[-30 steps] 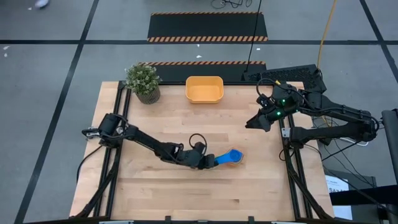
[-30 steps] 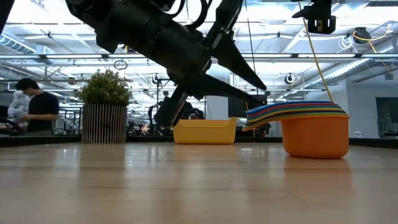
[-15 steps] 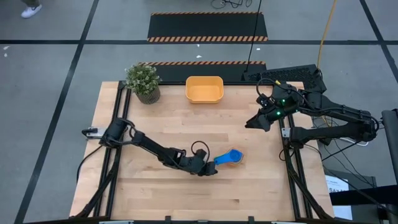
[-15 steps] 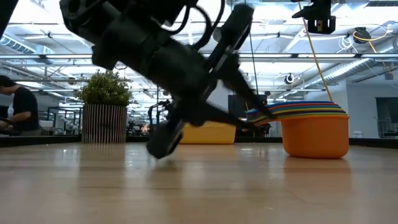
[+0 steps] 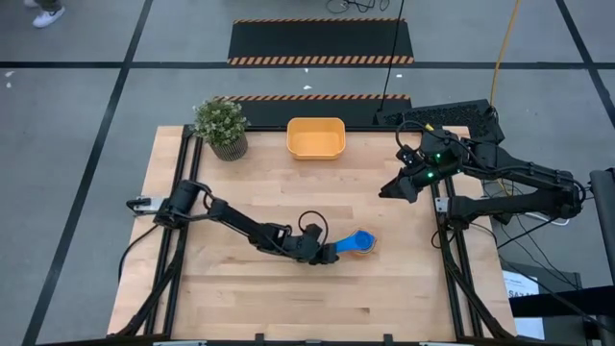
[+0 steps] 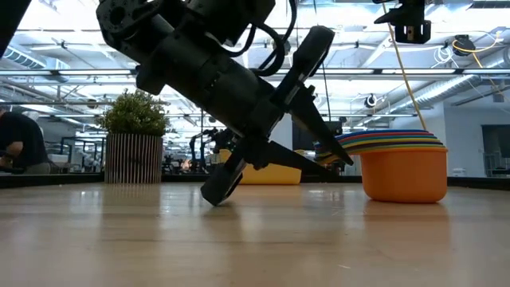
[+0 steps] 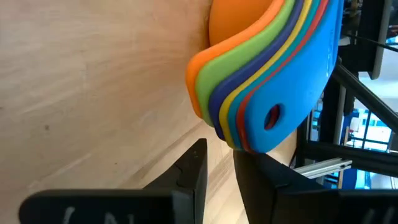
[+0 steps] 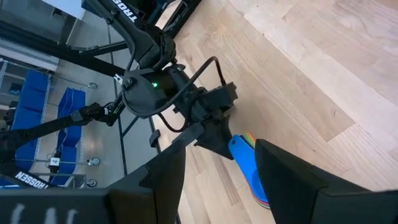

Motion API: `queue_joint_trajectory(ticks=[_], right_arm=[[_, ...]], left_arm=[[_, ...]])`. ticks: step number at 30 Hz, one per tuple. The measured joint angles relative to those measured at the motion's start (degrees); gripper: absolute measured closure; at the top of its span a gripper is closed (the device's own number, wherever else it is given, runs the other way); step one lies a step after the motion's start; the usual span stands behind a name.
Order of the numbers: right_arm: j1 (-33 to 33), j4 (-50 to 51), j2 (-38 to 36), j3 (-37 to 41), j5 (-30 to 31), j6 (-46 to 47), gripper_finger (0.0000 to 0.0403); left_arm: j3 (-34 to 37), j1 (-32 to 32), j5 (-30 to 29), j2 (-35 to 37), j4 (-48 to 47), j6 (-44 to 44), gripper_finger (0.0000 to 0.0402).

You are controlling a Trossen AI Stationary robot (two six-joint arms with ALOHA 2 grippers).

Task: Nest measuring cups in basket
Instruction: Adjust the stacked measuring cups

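Note:
The measuring cups (image 5: 359, 242) stand nested in one stack on the table's near middle, orange outermost and blue on top (image 6: 402, 163). Their flat handles (image 7: 273, 115) fan out toward my left gripper (image 5: 330, 252). That gripper slants down at the handles' free ends, its fingers one above the other with a narrow gap (image 7: 221, 158) and nothing between them. The orange-yellow basket (image 5: 315, 137) sits at the far edge. My right gripper (image 5: 392, 189) hangs open, high over the table's right side. My left gripper comes slanting down from the table's left, its fingertips (image 7: 245, 162) right at the free ends of the stacked handles (image 7: 239, 140). Whether they touch the handles, I cannot tell. The stack stands upright on the table.
A small potted plant (image 5: 221, 127) stands at the far left, next to the basket. Bare wooden tabletop (image 5: 240, 298) lies near and to the left of the stack. In the low view a person (image 6: 12, 143) shows in the room behind.
My left gripper has come down toward the table at the handles' ends and tipped a little further downward. The stack of cups has stayed where it was.

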State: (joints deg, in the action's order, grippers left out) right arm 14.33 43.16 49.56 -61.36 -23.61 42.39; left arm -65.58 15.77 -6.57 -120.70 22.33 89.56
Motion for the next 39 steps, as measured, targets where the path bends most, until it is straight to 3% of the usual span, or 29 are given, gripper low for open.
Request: queue_joint_trajectory(ticks=[18,39], right_arm=[[0.0,0.0,0.0,0.0,0.0,-0.2,0.0218],[0.0,0.0,0.0,0.0,0.0,0.0,0.0218]], left_arm=[[0.0,0.2,-6.2,0.1,-1.8,0.5,0.0321],[0.0,0.5,-7.4,0.1,-2.8,1.4,0.0321]])
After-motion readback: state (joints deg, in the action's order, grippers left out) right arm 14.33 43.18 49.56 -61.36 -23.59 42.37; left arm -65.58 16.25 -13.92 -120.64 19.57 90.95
